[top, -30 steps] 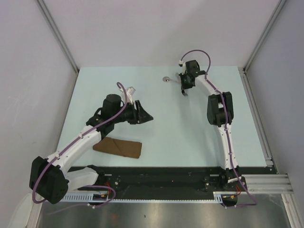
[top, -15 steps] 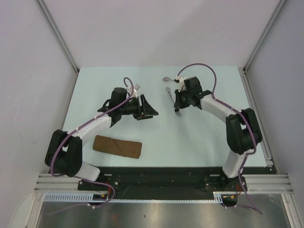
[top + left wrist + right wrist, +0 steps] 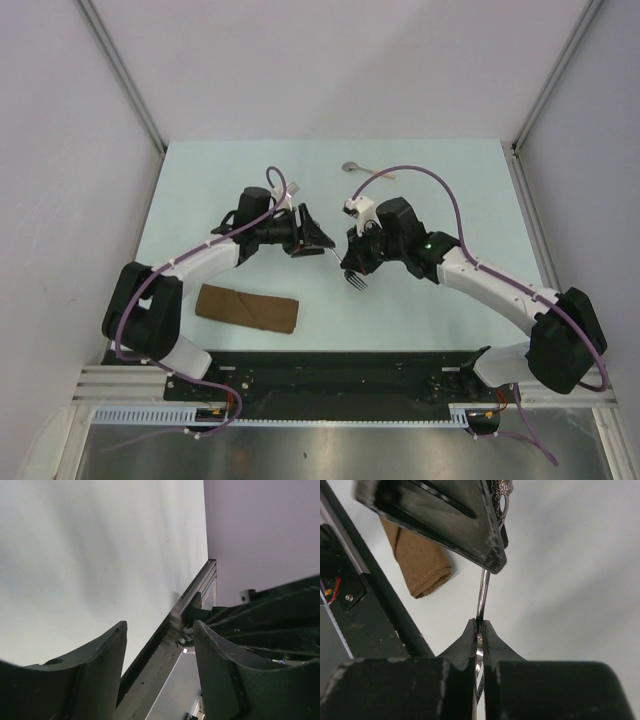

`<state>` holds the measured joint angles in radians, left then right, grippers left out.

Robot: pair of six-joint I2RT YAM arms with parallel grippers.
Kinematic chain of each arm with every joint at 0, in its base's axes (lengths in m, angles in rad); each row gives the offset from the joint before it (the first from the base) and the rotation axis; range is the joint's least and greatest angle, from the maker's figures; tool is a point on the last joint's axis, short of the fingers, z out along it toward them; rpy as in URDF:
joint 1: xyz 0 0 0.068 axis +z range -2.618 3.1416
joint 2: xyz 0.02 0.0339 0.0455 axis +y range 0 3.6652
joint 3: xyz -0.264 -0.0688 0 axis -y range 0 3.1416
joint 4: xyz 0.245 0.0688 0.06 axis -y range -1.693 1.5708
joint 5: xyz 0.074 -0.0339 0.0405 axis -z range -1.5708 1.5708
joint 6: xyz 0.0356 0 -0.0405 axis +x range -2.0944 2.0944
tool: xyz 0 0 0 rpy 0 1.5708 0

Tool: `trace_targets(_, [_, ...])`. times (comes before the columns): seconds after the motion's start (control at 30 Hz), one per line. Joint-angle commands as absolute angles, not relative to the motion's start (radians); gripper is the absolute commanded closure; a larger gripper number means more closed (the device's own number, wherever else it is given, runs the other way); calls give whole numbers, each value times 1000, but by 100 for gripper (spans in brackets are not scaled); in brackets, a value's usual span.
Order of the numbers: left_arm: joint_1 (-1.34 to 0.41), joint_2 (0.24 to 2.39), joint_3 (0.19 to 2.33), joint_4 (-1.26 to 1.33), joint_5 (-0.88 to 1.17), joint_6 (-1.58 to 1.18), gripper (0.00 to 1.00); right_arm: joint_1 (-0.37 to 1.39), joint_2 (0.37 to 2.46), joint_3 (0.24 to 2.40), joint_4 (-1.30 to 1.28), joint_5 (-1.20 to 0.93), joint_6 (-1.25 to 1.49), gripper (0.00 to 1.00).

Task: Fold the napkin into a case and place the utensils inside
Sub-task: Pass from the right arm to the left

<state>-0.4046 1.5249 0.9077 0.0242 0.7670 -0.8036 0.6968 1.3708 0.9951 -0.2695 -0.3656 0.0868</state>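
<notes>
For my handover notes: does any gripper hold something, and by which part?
The right gripper pinches the fork on its slender stem; the left gripper holds nothing.

Even, soft light falls from overhead. In the top view the pale table [image 3: 200,180] is bright, with only faint shadows beneath the arms [image 3: 200,265] and no glare. From the left wrist, the table greys toward the lower left, and the left gripper [image 3: 160,630] along the bottom edge looks soft (very close to the lens). From the right wrist, the fork [image 3: 482,595] carries a thin gleam, and the left gripper's finger at upper left is blurred.
</notes>
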Motion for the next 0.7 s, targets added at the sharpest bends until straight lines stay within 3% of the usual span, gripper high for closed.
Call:
trace_targets(0.0, [-396, 1500, 861, 97, 795, -822, 43, 730, 1316, 989, -285, -377, 77, 100])
trace_targets(0.17, [-379, 1470, 838, 112, 798, -833, 53, 768, 1286, 968, -296, -364, 69, 100])
trace_targets(0.2, [-370, 1465, 828, 155, 805, -845, 66, 772, 1285, 963, -296, -364, 72, 100])
trace_targets(0.27, [-364, 1453, 801, 192, 825, -877, 78, 776, 1284, 963, -299, -347, 78, 100])
trace_targets(0.3, [-364, 1453, 796, 207, 825, -877, 89, 776, 1284, 954, -292, -338, 93, 100])
trace_targets(0.43, [-364, 1451, 763, 241, 792, -899, 100, 773, 1321, 976, -299, -281, 176, 100])
trace_targets(0.5, [-364, 1439, 747, 265, 779, -933, 100, 761, 1331, 976, -316, -211, 284, 84])
trace_targets(0.57, [-362, 1419, 735, 282, 762, -948, 100, 729, 1335, 945, -318, -234, 375, 60])
trace_targets(0.67, [-353, 1393, 686, 426, 773, -1038, 100, 690, 1298, 830, -256, -241, 605, 42])
